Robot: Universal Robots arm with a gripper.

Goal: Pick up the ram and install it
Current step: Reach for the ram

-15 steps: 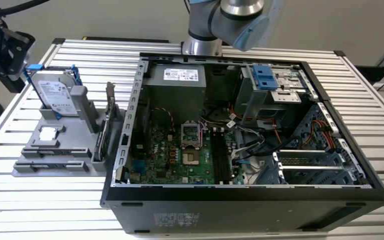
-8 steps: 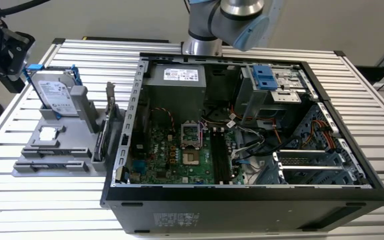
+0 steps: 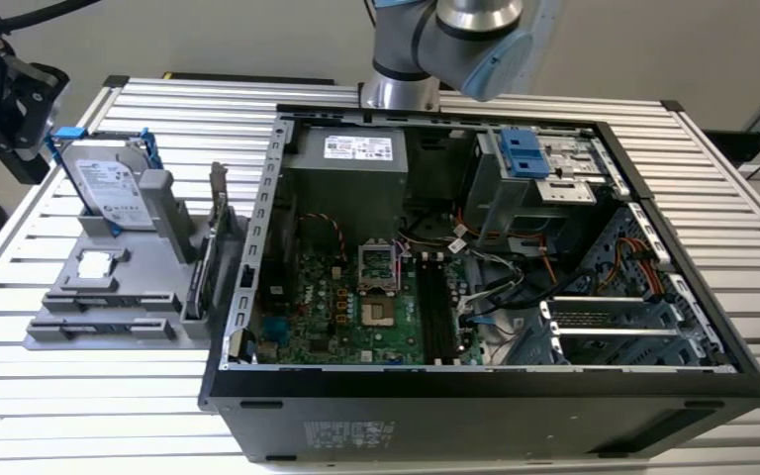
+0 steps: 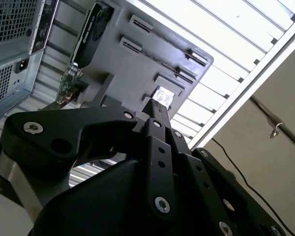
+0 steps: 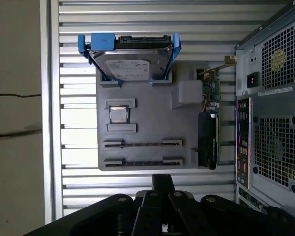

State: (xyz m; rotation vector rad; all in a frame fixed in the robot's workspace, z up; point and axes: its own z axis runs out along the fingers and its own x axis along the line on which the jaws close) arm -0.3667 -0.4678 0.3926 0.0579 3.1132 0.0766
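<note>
From where I stand, the arm (image 3: 449, 40) rises out of sight behind the open computer case (image 3: 486, 388). Its black end hangs at the exterior view's left, above the grey tray (image 5: 152, 123). That tray sits on the slatted metal surface (image 3: 711, 198), just beside the case. The pincer (image 5: 162, 178) is closed, its tips pressed together with nothing between them that I can see. It hangs over the tray, on the side where the two long holders (image 5: 113, 143) run. The ram (image 5: 142, 143) is, as best I can make out, the thin dark strip seen edge-on in one of those holders (too slim from this angle to be sure). A second strip (image 5: 142, 161) like it lies parallel in the other holder, nearer the tray's edge, and the pincer touches neither. Further along the tray a small square processor chip (image 5: 119, 114) lies in its own frame. Beyond it the silver hard drive (image 5: 130, 61) stands tilted in its blue rails (image 5: 88, 44). An upright card (image 5: 209, 132) stands along the tray's side next to the case. Inside the case the green motherboard (image 3: 353, 302) lies flat, with tangled cables (image 3: 486, 287) to the exterior view's right of it.
</note>
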